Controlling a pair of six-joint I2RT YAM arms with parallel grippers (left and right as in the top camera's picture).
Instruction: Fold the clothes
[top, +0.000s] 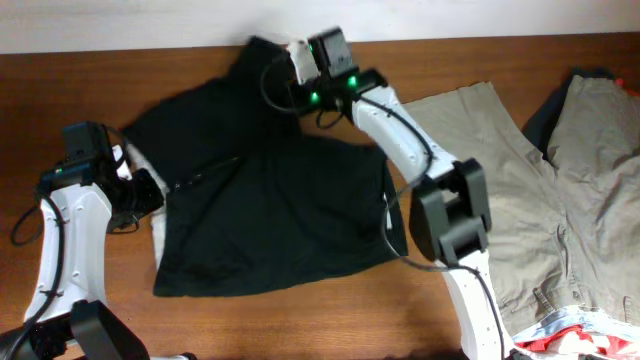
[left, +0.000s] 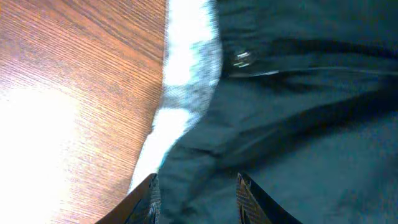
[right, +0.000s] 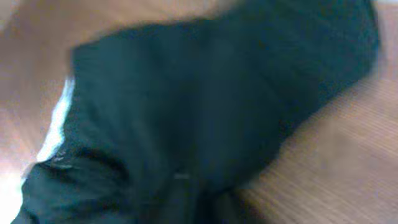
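Shorts (top: 270, 210), one black wide-legged pair, lie rumpled left of centre on the desk (top: 60, 90), whitish lining (left: 186, 68) showing at the waistband. Left end effector (left: 198, 193) sits there, fingers apart over the fabric. Right end effector (top: 297, 62) is at the far leg, and I cannot tell its state. One khaki pair (top: 520, 200) and one red-and-white item (top: 580, 340) lie at the right.

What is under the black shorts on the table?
The black shorts lie on the brown table, which shows around them. A pale lining peeks out at the waistband edge. Anything beneath their middle is covered by the fabric and cannot be seen.
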